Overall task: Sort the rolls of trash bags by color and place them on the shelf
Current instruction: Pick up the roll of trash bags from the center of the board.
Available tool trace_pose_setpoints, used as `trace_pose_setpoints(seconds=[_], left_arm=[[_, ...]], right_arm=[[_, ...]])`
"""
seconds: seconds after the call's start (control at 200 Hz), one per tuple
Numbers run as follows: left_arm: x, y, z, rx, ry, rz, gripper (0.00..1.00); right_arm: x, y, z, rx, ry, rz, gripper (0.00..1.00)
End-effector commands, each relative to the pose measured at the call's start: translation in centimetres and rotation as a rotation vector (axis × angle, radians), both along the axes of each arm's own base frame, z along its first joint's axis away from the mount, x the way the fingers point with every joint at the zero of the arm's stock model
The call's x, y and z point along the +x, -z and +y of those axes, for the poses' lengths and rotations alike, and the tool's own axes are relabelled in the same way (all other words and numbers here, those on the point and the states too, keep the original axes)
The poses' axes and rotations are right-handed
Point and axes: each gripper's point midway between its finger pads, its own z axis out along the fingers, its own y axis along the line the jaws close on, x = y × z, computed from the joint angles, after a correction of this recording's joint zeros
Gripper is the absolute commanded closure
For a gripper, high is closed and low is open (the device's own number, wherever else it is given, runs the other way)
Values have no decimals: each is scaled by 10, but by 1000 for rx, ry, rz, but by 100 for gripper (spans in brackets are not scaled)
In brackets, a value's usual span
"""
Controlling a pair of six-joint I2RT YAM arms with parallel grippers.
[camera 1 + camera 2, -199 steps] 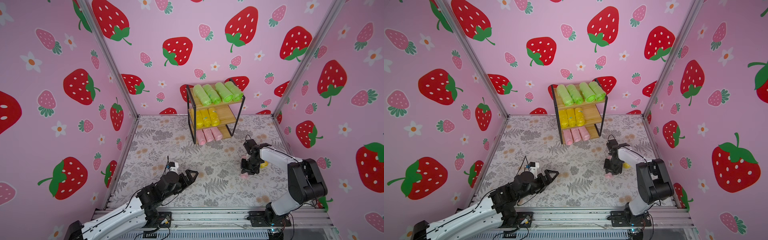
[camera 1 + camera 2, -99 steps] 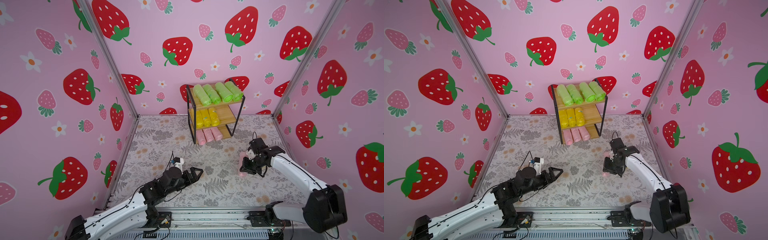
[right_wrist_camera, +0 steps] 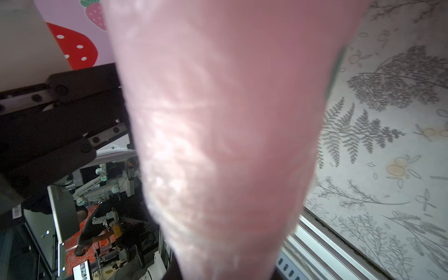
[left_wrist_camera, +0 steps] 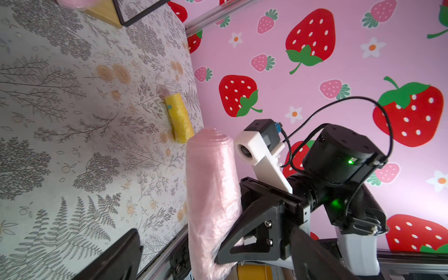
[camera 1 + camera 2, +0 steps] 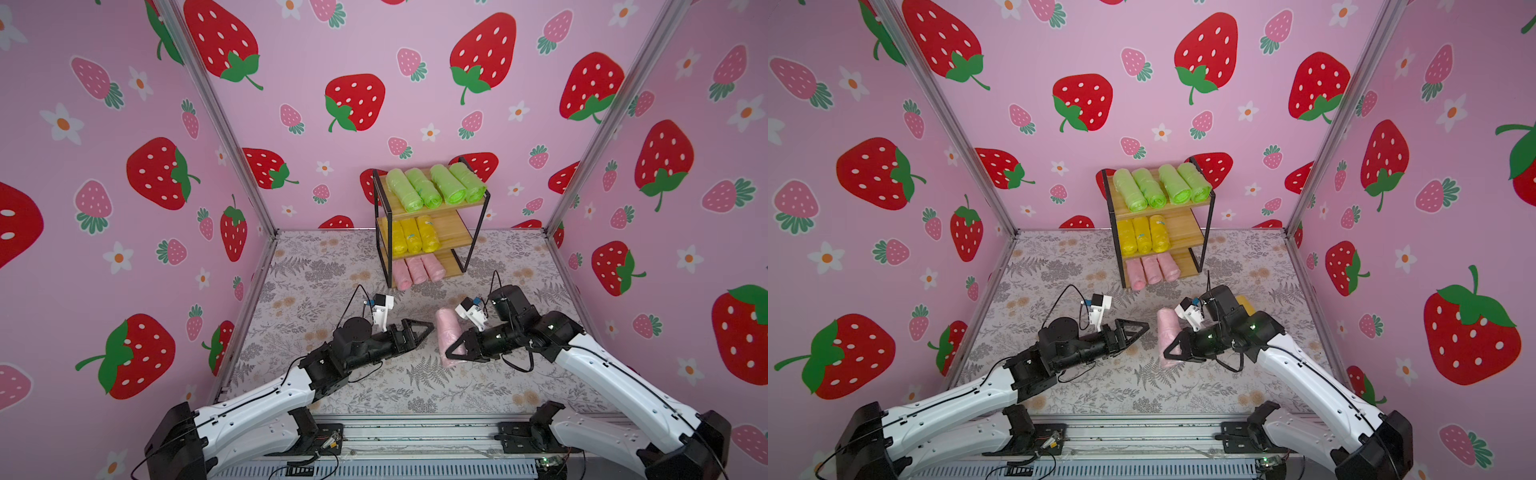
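The right pincer (image 5: 452, 351) is clamped on a pink roll (image 5: 446, 332), gripping it near the end closest to the robot's base. 1 black finger lies across the roll's side and the other is hidden behind it. The roll hangs above the mat (image 5: 332, 291), lying roughly level, with its free end pointing toward the shelf (image 5: 455, 232). In the right wrist view the roll (image 3: 230, 121) fills most of the picture.

The left pincer (image 5: 426, 330) hovers just beside the roll with its jaws spread wide and nothing in them. Its tip points at the roll's side, and a narrow gap shows between them in both top views. From the left wrist the roll (image 4: 211, 194) sits straight ahead between the 2 spread fingers (image 4: 121, 254).

On the shelf, 4 green rolls (image 5: 434, 191) lie on the top board, 3 yellow rolls (image 5: 411, 237) on the middle and 3 pink rolls (image 5: 417, 270) on the bottom. 1 yellow roll (image 4: 179, 118) lies on the mat near the right wall, behind the right arm.
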Motion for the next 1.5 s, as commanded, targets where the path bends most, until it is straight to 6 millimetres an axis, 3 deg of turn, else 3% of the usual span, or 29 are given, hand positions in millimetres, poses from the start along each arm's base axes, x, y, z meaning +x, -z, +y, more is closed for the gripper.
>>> trace_pose_setpoints(seconds=[0.0,0.16,0.385,0.625,0.73,0.905,1.041,1.081,1.136,1.166,1.201,1.271,1.346,1.371,1.496], left_arm=[[-5,-38,-2,-119,32,-71,0],[-7,-44,4,-147,21,-94,0],[-8,-38,5,-179,20,-96,2],[-9,-42,3,-209,33,-116,14],[-9,-45,1,-205,40,-111,31],[-6,-32,-1,-159,32,-67,56],[-3,-25,1,-157,12,-45,98],[-2,-23,1,-149,3,-37,100],[-2,-23,2,-145,-2,-34,100],[-1,-23,3,-147,-7,-33,100],[-1,-23,4,-146,-13,-31,100],[0,-20,7,-142,-33,-20,100],[4,-15,13,-141,-71,-3,100],[4,-11,15,-140,-83,4,100],[14,5,29,-155,-184,49,100]], right_arm=[[-2,-42,21,151,-55,-75,100],[-10,-59,34,221,-119,-110,100],[-14,-64,47,261,-159,-106,100],[-22,-68,59,306,-206,-106,100],[-23,-63,61,296,-206,-96,100],[-19,-53,63,272,-189,-75,100],[-16,-44,64,249,-166,-56,100],[-13,-40,63,229,-149,-52,86],[-11,-35,61,201,-128,-44,53],[-10,-33,60,189,-121,-38,40],[-10,-31,59,175,-114,-32,31],[-9,-27,54,148,-93,-32,19],[-8,-24,49,127,-61,-44,15],[-7,-23,47,123,-49,-47,8],[5,-15,33,86,88,-80,5]])
